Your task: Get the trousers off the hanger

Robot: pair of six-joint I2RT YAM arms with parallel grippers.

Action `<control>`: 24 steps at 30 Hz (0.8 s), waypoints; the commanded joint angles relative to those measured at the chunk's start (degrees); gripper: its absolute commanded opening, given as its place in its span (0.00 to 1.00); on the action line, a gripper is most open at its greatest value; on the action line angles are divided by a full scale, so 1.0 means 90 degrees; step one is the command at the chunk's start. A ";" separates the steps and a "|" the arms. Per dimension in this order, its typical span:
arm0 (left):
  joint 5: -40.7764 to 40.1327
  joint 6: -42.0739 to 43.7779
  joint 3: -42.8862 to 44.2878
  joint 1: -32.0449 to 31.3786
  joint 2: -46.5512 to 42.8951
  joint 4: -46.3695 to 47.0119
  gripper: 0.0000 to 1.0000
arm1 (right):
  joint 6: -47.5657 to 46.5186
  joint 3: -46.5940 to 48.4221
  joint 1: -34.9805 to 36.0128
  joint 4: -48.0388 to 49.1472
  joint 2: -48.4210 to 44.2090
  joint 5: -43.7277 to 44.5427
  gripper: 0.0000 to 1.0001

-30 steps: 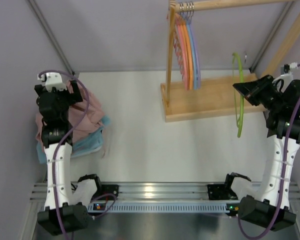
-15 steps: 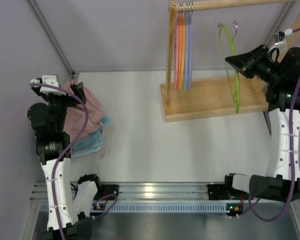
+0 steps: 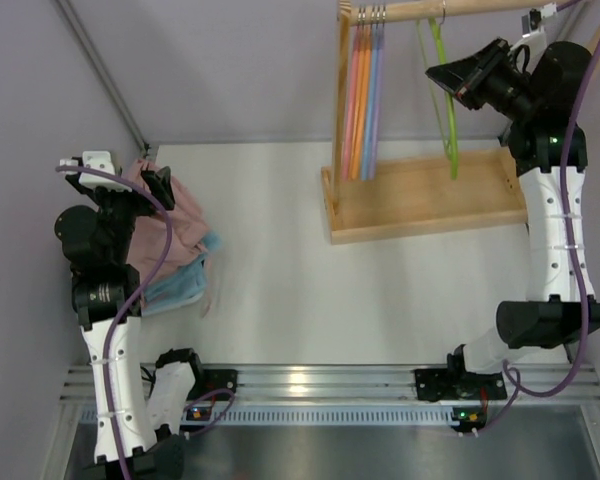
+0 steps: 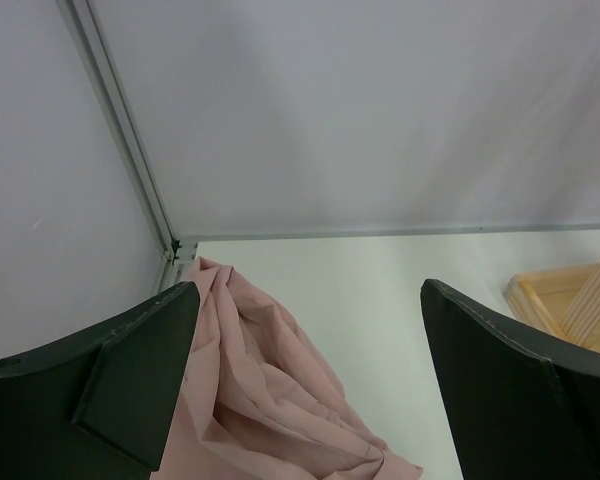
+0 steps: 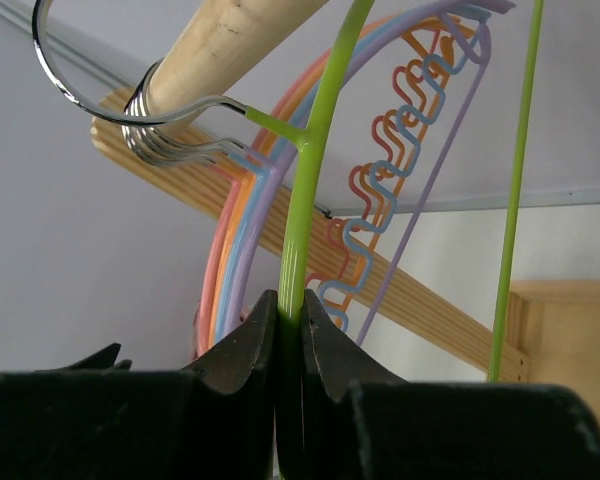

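Note:
The pink trousers [image 3: 175,232] lie crumpled on the table at the left, on top of a light blue garment [image 3: 180,285]. They also show in the left wrist view [image 4: 260,390]. My left gripper [image 3: 140,185] is open and empty high above the pile [image 4: 300,390]. My right gripper [image 3: 442,76] is shut on the bare green hanger [image 3: 446,100], whose metal hook sits over the wooden rail [image 3: 450,8]. In the right wrist view my right gripper [image 5: 290,330] pinches the green hanger [image 5: 315,160] below its hook on the wooden rail [image 5: 230,40].
A wooden rack [image 3: 425,195] stands at the back right. Several empty coloured hangers [image 3: 365,90] hang on the rail next to the green one. Grey walls close in the back and the left side.
My right arm has lifted the green hanger up and to the left, and its hook now sits on the rail. My left gripper has stayed still over the pile for the last half second.

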 commanded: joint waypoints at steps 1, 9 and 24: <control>0.0032 -0.0170 0.0263 0.0021 -0.0063 0.0090 0.99 | 0.0063 0.0404 0.0367 0.0507 0.0106 0.0436 0.00; -0.0027 -0.0229 0.0253 0.0021 -0.0093 0.0002 0.99 | -0.0132 0.0922 0.0816 0.0312 0.0536 0.1266 0.00; -0.0007 -0.0219 0.0263 0.0021 -0.0093 -0.0134 0.99 | -0.0376 0.0688 0.1451 0.0332 0.0722 0.1433 0.09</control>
